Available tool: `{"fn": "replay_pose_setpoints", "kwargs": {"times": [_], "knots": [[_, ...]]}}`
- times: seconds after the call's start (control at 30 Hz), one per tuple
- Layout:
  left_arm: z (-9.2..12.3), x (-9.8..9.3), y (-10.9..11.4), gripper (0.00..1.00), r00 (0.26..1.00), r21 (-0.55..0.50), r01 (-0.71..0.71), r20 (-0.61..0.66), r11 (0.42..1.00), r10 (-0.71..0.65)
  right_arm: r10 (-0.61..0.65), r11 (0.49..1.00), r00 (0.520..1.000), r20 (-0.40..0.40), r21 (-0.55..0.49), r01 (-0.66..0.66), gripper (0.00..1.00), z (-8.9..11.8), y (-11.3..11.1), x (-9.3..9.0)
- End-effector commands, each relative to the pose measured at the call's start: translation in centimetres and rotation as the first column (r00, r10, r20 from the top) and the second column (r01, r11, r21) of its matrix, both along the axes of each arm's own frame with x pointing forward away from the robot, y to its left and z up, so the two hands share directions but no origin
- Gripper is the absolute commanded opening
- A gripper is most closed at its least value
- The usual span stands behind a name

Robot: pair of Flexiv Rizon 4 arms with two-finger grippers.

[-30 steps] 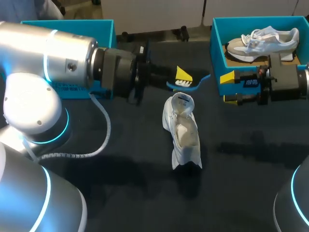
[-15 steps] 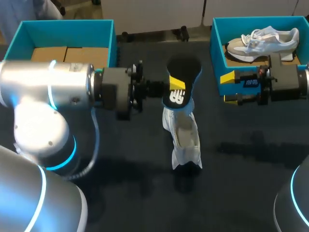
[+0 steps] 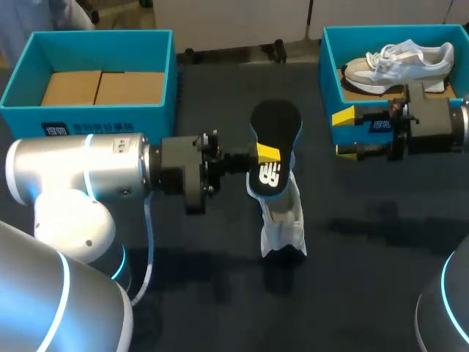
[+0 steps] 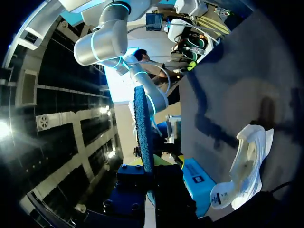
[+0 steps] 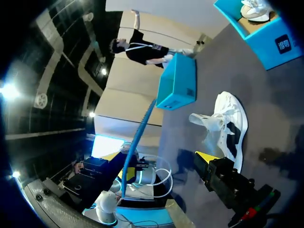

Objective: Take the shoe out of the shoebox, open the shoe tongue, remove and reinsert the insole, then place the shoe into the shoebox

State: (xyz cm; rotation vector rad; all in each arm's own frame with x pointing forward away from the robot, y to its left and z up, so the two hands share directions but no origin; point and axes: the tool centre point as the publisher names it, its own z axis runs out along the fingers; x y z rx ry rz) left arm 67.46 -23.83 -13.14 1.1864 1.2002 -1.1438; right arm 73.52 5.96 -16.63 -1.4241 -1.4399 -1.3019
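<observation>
A white shoe (image 3: 282, 216) lies on the dark table, its tongue pulled open; it also shows beside my left gripper as the shoe (image 4: 244, 166) and ahead of my right gripper as the shoe (image 5: 228, 126). My left gripper (image 3: 265, 155) is shut on a black insole (image 3: 275, 136) with a blue edge, held roughly flat well above the shoe's opening. In the left wrist view the insole (image 4: 142, 128) shows edge-on between the fingers. My right gripper (image 3: 346, 134) hangs open and empty, to the right of the insole, in front of the right shoebox (image 3: 327, 88).
The right blue shoebox holds a second grey-white shoe (image 3: 399, 62). A left blue shoebox (image 3: 95, 117) with a cardboard bottom stands at the back left. Bare dark table lies in front of the shoe.
My left arm came down and turned the insole, bringing it closer to the shoe's opening. The right arm has stayed put.
</observation>
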Motion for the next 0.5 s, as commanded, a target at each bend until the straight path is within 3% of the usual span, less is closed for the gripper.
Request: {"fn": "replay_pose_setpoints", "kwargs": {"times": [0.03,0.5], "knots": [[-0.8,0.0,0.0,0.00,1.000,-0.012,-0.009,0.015,1.000,0.010,0.004,1.000,1.000,-0.013,0.010,-0.004,1.00,0.1,1.3,0.1],[-2.6,0.6,-2.1,0.00,0.990,-0.003,-0.010,0.138,1.000,0.010,0.082,0.996,0.994,-0.075,0.032,-0.080,1.00,1.2,5.3,0.5]]}}
